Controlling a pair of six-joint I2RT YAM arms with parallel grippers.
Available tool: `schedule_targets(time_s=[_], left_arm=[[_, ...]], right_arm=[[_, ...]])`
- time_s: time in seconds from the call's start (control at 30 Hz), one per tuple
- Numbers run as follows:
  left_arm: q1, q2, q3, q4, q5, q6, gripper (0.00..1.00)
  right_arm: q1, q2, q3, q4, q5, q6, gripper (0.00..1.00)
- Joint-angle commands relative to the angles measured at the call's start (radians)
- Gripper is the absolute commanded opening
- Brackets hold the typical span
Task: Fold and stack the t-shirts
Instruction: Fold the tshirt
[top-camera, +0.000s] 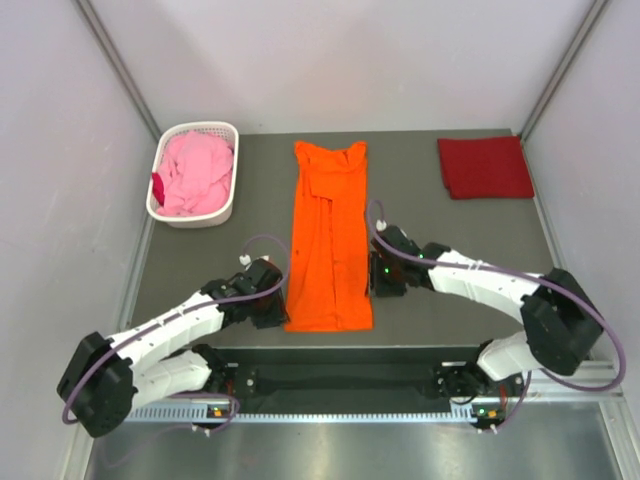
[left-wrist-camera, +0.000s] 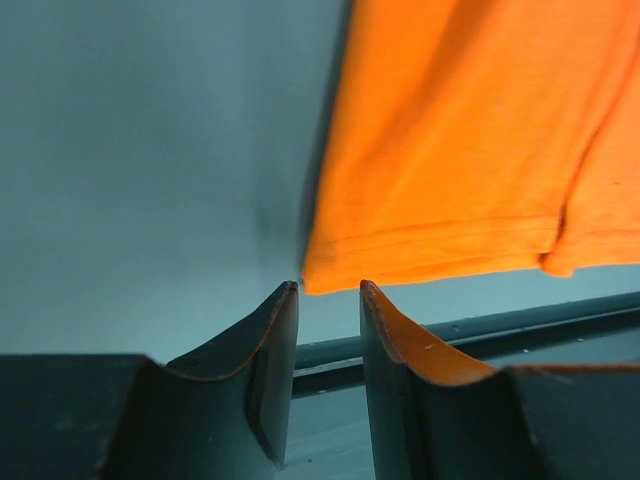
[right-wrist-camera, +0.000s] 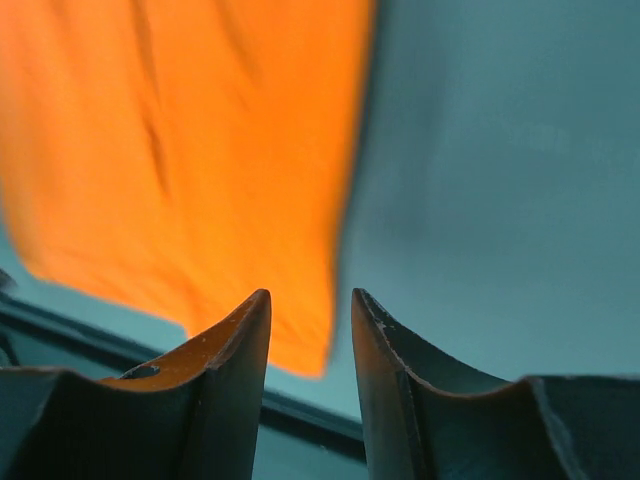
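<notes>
The bright orange t-shirt (top-camera: 330, 235) lies folded into a long narrow strip down the middle of the table. My left gripper (top-camera: 280, 303) sits at its near left corner. In the left wrist view the shirt's hem corner (left-wrist-camera: 330, 275) lies just past the open gripper (left-wrist-camera: 328, 290), with nothing between the fingers. My right gripper (top-camera: 376, 280) is beside the strip's right edge. It is open too (right-wrist-camera: 310, 298) and holds nothing, with the orange cloth (right-wrist-camera: 200, 150) ahead and to the left. A dark red t-shirt (top-camera: 485, 167) lies folded at the back right. A pink t-shirt (top-camera: 195, 172) is heaped in the basket.
The white lattice basket (top-camera: 233, 170) stands at the back left corner of the table. Grey walls close in the table on the left, back and right. A dark rail (left-wrist-camera: 480, 330) runs along the table's near edge, just behind both grippers.
</notes>
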Motion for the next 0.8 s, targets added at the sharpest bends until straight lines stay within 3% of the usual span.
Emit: schedule_targets(time_s=[0.0, 0.33, 0.53, 0.63, 0.73, 0.77], left_arm=[[-0.002, 0.026, -0.019, 0.055, -0.007, -0.025, 0.35], [-0.004, 0.103, -0.045, 0.112, -0.004, -0.008, 0.33], [-0.004, 0.09, -0.064, 0.144, -0.001, -0.008, 0.21], [-0.005, 0.089, -0.066, 0.155, -0.001, -0.013, 0.11], [-0.004, 0.092, -0.065, 0.166, 0.034, -0.013, 0.0], [-0.005, 0.093, -0.065, 0.167, 0.04, -0.014, 0.0]], right_arm=[[0.042, -0.106, -0.114, 0.035, -0.035, 0.088, 0.39], [0.115, -0.157, -0.261, 0.166, -0.049, 0.186, 0.4], [0.155, -0.113, -0.303, 0.232, -0.04, 0.223, 0.4], [0.164, -0.087, -0.303, 0.235, -0.016, 0.229, 0.37], [0.167, -0.079, -0.304, 0.224, -0.006, 0.232, 0.26], [0.168, -0.086, -0.304, 0.217, 0.019, 0.232, 0.13]])
